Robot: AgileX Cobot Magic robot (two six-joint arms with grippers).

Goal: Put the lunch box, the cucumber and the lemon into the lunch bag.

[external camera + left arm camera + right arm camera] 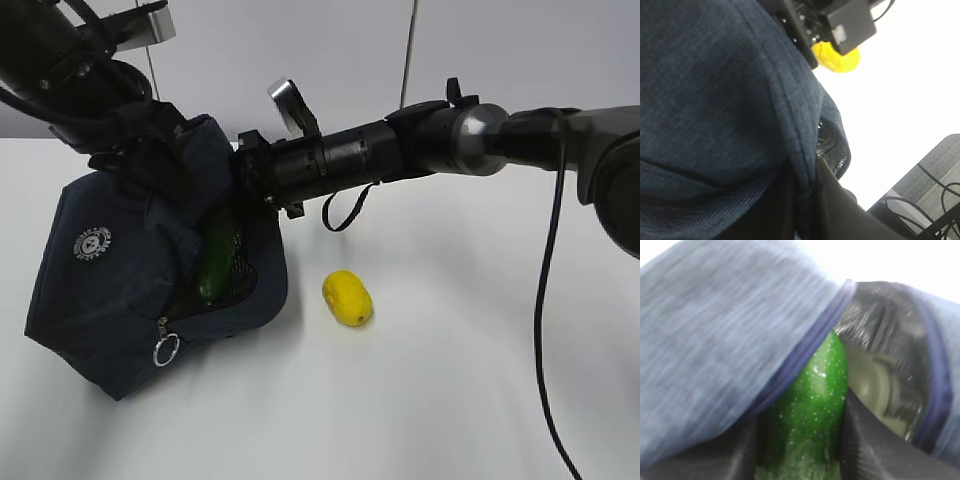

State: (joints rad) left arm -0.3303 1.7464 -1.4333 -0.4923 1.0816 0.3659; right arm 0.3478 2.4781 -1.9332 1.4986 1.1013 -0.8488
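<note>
Step in hand, we judge: cucumber (812,415) going into bag (95,290).
Right gripper (805,460) clamps cucumber between its fingers, tip ahead of it inside silver-lined mouth.
Left gripper (802,197) pinched shut on bag fabric, holding mouth up.
Lemon (347,297) on table below right wrist, near bag.
Box: we cannot see it.
Next: we release cucumber, withdraw, fetch lemon.

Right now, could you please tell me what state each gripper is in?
Left gripper: closed, pinching the lunch bag fabric.
Right gripper: closed on the cucumber, pushing it into the bag's mouth.
</note>
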